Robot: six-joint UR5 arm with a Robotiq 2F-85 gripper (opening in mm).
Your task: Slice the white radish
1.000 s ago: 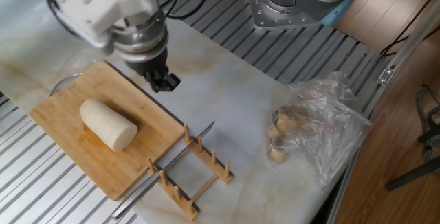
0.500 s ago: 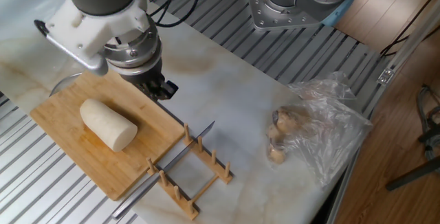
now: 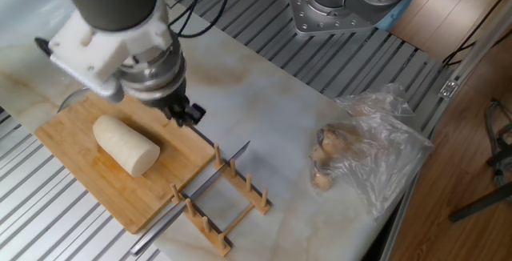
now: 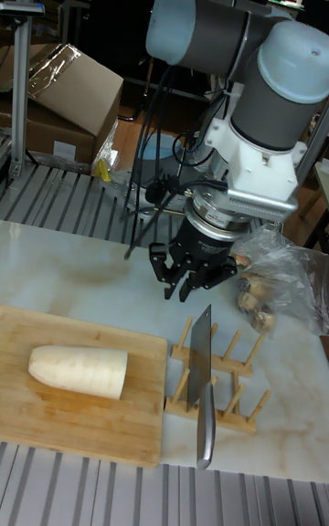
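Marble tabletop (image 3: 264, 109): we see thick creamy-white radish (image 3: 126, 144) whole on bamboo board (image 3: 88, 173), steel cleaver (image 4: 199, 371) racked untouched; black two-finger gripper (image 4: 187, 278) apart, empty. All slicing remains.

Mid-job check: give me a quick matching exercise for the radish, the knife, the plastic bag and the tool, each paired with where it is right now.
Things:
1. white radish
2. knife
3. plastic bag
4. tool

Places:
A. resting edge-down in the slotted wooden rack
B. hanging above the marble top, beside the board's corner
C. lying whole on the bamboo cutting board
D. on the marble top at the far side from the board, holding brownish lumps

Pairs: 1-C, 2-A, 3-D, 4-B
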